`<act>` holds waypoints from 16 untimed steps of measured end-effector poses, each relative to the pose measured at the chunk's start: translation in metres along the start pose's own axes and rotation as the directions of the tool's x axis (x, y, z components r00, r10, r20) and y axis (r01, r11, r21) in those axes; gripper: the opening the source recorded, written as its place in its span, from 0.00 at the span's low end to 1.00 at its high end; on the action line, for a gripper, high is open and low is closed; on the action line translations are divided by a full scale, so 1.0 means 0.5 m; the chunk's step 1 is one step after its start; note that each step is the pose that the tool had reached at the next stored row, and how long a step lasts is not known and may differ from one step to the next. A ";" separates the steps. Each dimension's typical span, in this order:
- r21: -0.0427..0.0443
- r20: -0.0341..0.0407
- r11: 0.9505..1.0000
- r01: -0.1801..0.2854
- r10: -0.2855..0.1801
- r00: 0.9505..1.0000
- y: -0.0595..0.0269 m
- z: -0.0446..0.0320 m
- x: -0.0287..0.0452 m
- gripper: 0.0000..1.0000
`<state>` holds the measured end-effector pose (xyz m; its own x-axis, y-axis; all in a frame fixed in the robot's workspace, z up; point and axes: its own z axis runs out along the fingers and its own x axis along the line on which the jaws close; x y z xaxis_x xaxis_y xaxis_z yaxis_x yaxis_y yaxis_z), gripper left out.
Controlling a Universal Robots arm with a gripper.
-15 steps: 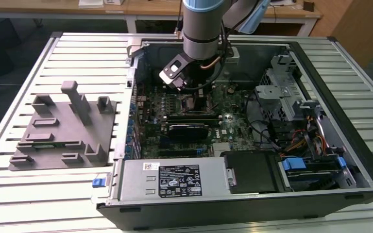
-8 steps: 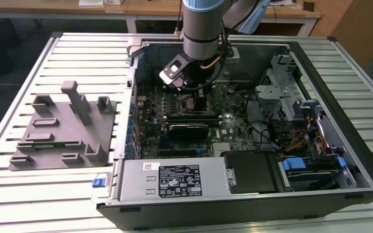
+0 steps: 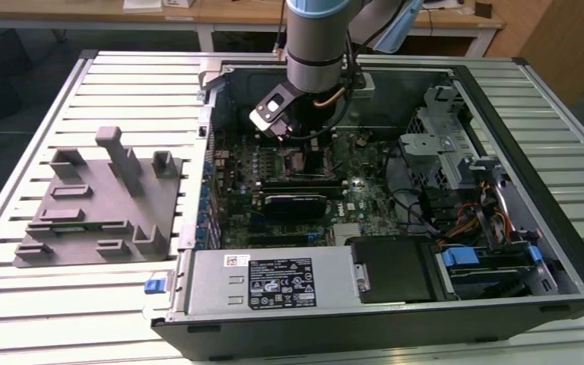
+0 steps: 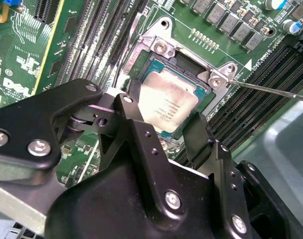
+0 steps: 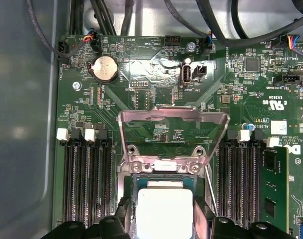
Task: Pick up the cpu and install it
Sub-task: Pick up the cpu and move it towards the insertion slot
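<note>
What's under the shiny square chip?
The cpu sits in a dark socket on the green motherboard. Only the socket's edge shows around it. Whatever lies right beneath is covered by the chip itself.

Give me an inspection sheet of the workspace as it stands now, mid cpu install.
Surface: slatted metal table carrying an open computer case.
Job's things: the cpu lies flat at the socket on the motherboard. The load plate stands raised, not closed over it.
Clutter: grey moulded fixture on the table, at the exterior view's left of the case.
Grippers: the tool is low over the cpu. Whether it grips cannot be told.
Cables: black leads run along the board's edge. A coloured bundle sits in the case at the exterior view's right.
Surroundings: wooden desks beyond the table.
</note>
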<state>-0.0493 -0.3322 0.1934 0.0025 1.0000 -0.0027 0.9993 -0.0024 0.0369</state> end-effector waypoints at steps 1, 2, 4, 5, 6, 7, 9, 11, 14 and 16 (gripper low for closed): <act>0.000 0.000 1.000 0.000 0.000 1.000 0.000 0.000 0.000 0.61; 0.000 0.000 1.000 0.000 0.000 1.000 0.000 0.000 0.000 0.61; 0.000 0.000 1.000 0.000 0.000 1.000 0.000 0.000 0.001 0.61; 0.000 0.000 1.000 0.000 0.000 1.000 0.000 -0.001 0.001 0.61; 0.000 0.000 1.000 0.000 0.000 1.000 0.000 -0.002 0.001 0.61; 0.000 0.000 1.000 0.000 0.000 1.000 0.000 -0.004 0.001 0.61; 0.000 0.000 1.000 0.000 0.000 1.000 0.000 -0.010 0.001 0.61; 0.000 0.000 1.000 0.000 0.000 1.000 0.001 -0.017 0.001 0.61; 0.001 0.000 1.000 0.000 0.000 1.000 0.001 -0.026 0.001 0.60; 0.002 0.000 1.000 0.000 0.000 1.000 0.001 -0.031 0.001 0.54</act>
<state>-0.0494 -0.3319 0.2089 0.0026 1.0000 -0.0028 0.9994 -0.0025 0.0351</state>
